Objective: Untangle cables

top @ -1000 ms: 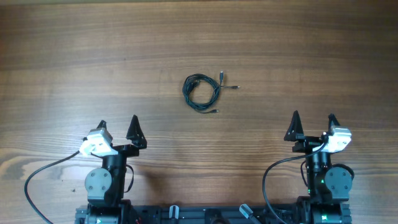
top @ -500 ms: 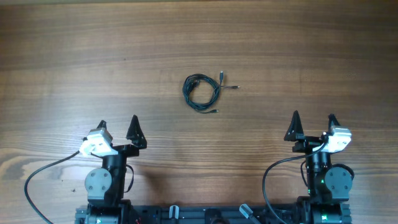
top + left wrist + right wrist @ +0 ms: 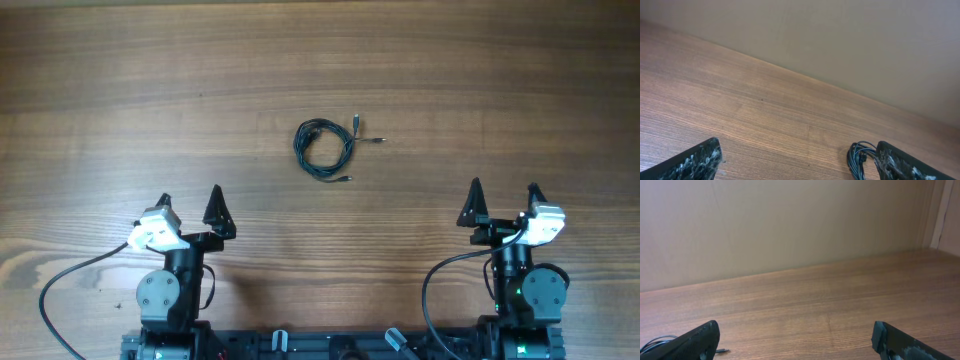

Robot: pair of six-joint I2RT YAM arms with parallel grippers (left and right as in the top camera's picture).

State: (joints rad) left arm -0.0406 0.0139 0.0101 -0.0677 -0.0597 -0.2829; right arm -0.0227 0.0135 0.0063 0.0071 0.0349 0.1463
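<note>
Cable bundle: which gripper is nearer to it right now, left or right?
Left. In the overhead view the left gripper sits below-left of the cable bundle; the right gripper sits farther off, below-right. Both are open, touching nothing.

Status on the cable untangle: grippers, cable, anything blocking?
Left gripper open, empty. Right gripper open, empty. Cable bundle coiled, lying flat ahead of both arms, not gripped. Nothing in the way.

Lab-like robot test bench; wood-grain table (image 3: 320, 60); blank beige wall (image 3: 790, 220) behind
</note>
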